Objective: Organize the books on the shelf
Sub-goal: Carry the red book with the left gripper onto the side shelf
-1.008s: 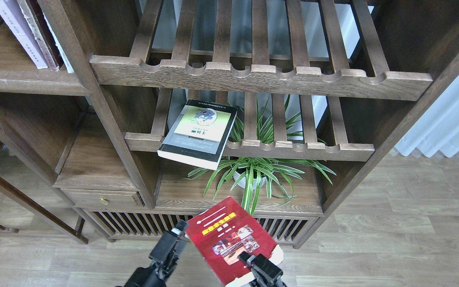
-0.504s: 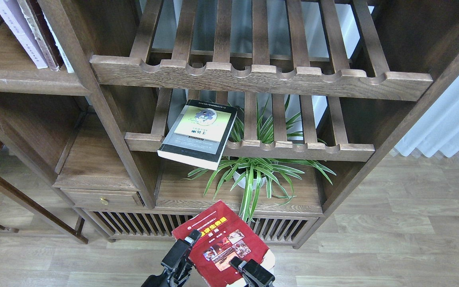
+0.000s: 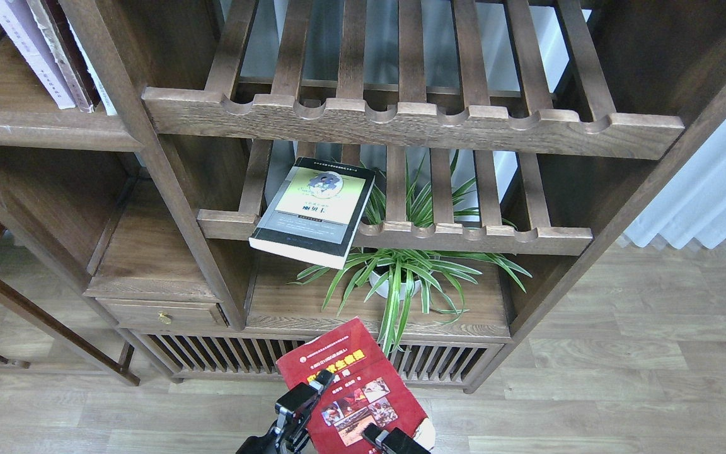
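The thick red book (image 3: 345,378) with yellow title and photos is held in the air, low in the head view, in front of the bookcase base. My right gripper (image 3: 380,435) is shut on its lower edge. My left gripper (image 3: 312,388) is at the book's left edge with one finger over the cover; the other finger is hidden. The black-grey book (image 3: 314,211) with a yellow-green panel lies flat on a slatted rack, overhanging its front rail. A white-lilac book (image 3: 26,53) stands with others on the solid shelf (image 3: 41,126) at upper left.
A potted spider plant (image 3: 401,271) stands on the low board behind the red book. Two slatted racks (image 3: 413,123) with notched rails fill the middle bay. A small drawer (image 3: 161,313) sits at lower left. A white curtain (image 3: 709,195) hangs at the right over wooden floor.
The red book has dropped lower and turned slightly. My left gripper has moved right from beside the book onto its left edge. My right gripper has sunk towards the bottom edge of the view.
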Action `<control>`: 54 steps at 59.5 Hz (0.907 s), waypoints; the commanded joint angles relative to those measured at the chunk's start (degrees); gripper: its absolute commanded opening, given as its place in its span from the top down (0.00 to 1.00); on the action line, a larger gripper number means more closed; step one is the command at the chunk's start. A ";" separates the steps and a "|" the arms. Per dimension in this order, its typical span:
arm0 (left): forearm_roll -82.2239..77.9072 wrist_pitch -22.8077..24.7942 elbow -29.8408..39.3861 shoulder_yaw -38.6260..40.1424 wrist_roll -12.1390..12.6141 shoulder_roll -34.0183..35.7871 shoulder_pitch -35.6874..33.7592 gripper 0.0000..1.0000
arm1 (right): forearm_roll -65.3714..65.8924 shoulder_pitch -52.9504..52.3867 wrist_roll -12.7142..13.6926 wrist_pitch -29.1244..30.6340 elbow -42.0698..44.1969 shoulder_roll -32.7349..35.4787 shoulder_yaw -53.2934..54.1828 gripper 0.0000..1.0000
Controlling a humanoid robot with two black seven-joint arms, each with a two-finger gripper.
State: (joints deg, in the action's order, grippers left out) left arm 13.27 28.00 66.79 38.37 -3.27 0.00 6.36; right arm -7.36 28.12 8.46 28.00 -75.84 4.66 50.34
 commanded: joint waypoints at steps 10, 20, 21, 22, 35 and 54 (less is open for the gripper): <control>-0.35 0.00 -1.05 0.39 1.60 0.00 -0.30 0.92 | -0.02 -0.34 -0.03 0.00 0.00 0.00 0.11 0.88; -0.61 0.00 -0.96 1.10 2.12 2.55 -0.38 0.92 | 1.20 -0.61 0.50 0.00 -0.09 0.09 -0.16 0.61; -0.61 0.00 -0.96 1.10 2.21 2.72 -0.38 0.92 | 1.73 -0.61 0.59 0.00 -0.09 0.09 -0.16 0.54; -0.61 0.00 -0.88 1.10 2.21 2.99 -0.38 0.92 | 2.08 -0.61 0.59 0.00 -0.09 0.00 -0.24 0.49; -0.70 0.00 0.00 3.64 2.30 4.66 -0.38 0.92 | 3.05 -0.87 0.06 0.00 -0.01 0.18 -0.68 0.01; -2.72 0.00 8.69 16.20 3.97 20.29 4.79 0.92 | 2.96 -1.92 -0.20 0.00 0.87 0.44 -0.60 0.01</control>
State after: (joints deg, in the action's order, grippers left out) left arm 11.11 28.00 70.81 48.69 0.58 13.54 7.83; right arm -4.38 26.87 8.29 28.00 -75.70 5.08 49.73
